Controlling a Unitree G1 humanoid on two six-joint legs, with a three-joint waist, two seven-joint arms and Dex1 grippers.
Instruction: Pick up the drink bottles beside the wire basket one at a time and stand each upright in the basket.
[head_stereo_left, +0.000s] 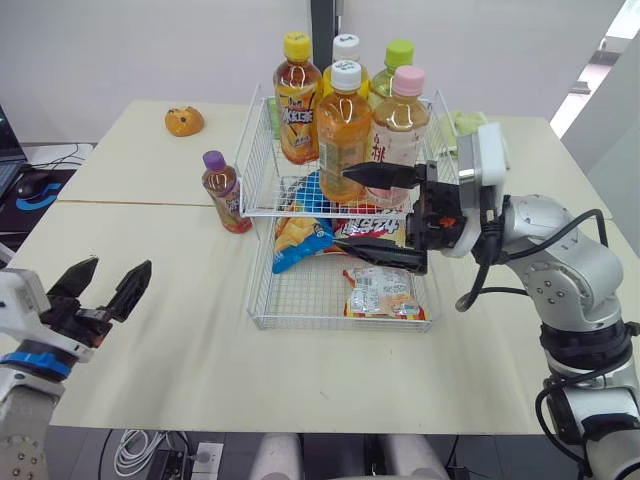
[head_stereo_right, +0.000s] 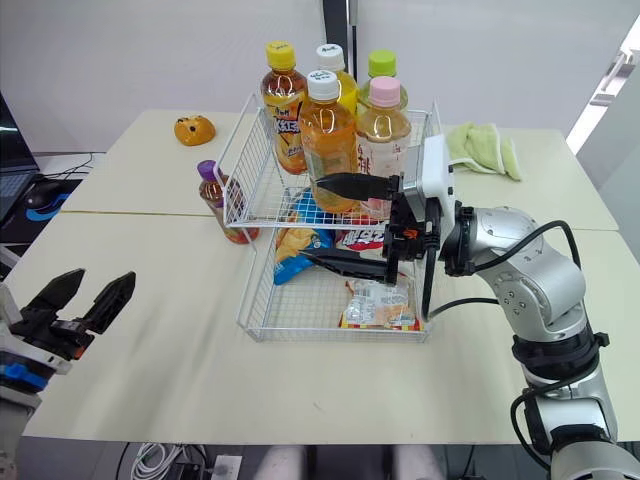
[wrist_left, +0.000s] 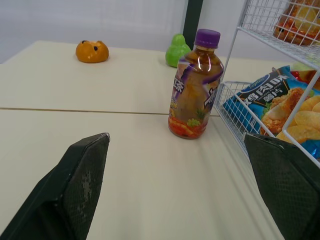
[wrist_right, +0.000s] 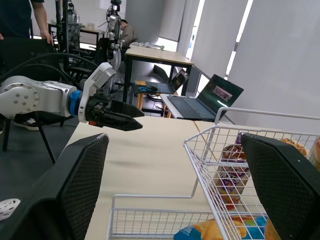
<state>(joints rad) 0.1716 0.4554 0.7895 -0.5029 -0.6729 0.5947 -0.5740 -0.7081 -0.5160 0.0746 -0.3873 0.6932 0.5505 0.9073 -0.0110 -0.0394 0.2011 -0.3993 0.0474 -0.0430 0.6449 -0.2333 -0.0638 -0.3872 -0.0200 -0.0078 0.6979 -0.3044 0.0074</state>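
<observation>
The left gripper (head_stereo_left: 117, 266) hangs open and empty over the table (head_stereo_left: 190, 350). The last loose bottle (head_stereo_left: 222, 192), the purple-capped one, stands upright well ahead of it, roughly in line with the gap between its fingers. That bottle sits just beside the basket (head_stereo_left: 262, 300), close against the wire on the side nearer to the gripper. This is probably the main hazard. One finger has to slip between the bottle and the wire, and if it catches the basket instead it could shove the frame or tip the bottle over (a rolling bottle is far harder to grasp).

The right gripper (head_stereo_left: 342, 207) is also spread open with nothing in it. It is parked right at the basket, one finger in front of the upper shelf and the other over the lower tray near the chip bag (head_stereo_left: 300, 238). If it holds that post while the left arm brings the bottle in, the two arms may collide.

The upper shelf already carries five standing bottles (head_stereo_left: 344, 130). Free room looks scarce, so a careless set-down could knock a neighbour over.
</observation>
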